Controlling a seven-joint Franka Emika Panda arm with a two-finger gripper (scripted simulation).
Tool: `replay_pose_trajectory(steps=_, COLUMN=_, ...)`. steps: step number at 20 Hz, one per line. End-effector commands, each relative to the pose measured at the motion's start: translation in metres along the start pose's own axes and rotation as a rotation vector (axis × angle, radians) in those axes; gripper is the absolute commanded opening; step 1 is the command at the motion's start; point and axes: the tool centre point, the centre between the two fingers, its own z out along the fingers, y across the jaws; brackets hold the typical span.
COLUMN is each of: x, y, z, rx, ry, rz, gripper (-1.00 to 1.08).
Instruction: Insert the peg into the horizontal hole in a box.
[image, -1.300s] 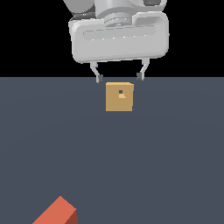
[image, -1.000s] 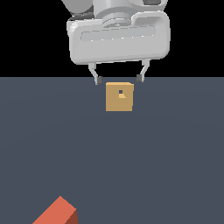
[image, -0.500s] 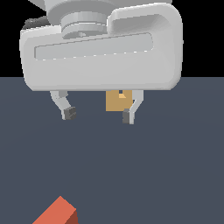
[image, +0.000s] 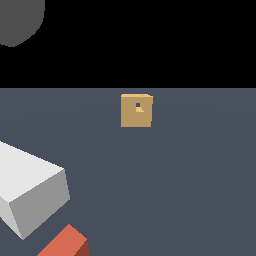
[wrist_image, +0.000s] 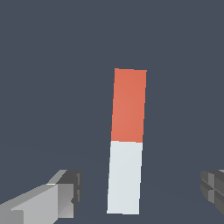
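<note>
Since half a second ago the arm has swung away from the box (image: 136, 110): the broad pale gripper housing that filled the upper part of the exterior view, partly masking the cube, is gone from there, and a pale grey block of the arm (image: 30, 192) now sits low on the exterior view's left, close to the camera. The box itself has not shifted.

The peg (wrist_image: 125, 141) lies flat on the dark slate floor (image: 190, 190), untouched. In the wrist view it runs lengthwise between the two fingers (wrist_image: 65, 192), one on either side and well clear of it, so the gripper (wrist_image: 140, 192) stands wide open and holds nothing. That straddling position suggests, in my judgement, that the arm is lining up for a pickup across the bar's narrow width, nearer the whitish half.

In the exterior view only the peg's red-orange end shows, at the bottom edge, well apart from the box.

Shapes and surfaces: the peg is a slim square-section bar, half red-orange, half pale whitish, with flat matte faces and sharp edges. The box is a plain mustard-tan cube, equally matte. The hole (image: 138, 105) is a small dark square in the face turned toward the camera, far smaller than that face, so clearance looks tight. The fingers are grey with darker blocky pads.
</note>
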Motion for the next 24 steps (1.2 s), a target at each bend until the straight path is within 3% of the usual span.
replay_pose_trajectory(steps=1, x=-0.019, y=-0.004, z=0.008, rx=0.003, ry=0.0, rz=0.03, gripper=1.0)
replay_pose_trajectory(steps=6, x=-0.034, y=-0.007, z=0.015, rx=0.006, ry=0.001, rz=0.054, gripper=1.0)
replay_pose_trajectory(steps=24, x=-0.034, y=-0.008, z=0.064, rx=0.007, ry=0.002, rz=0.055, gripper=1.0)
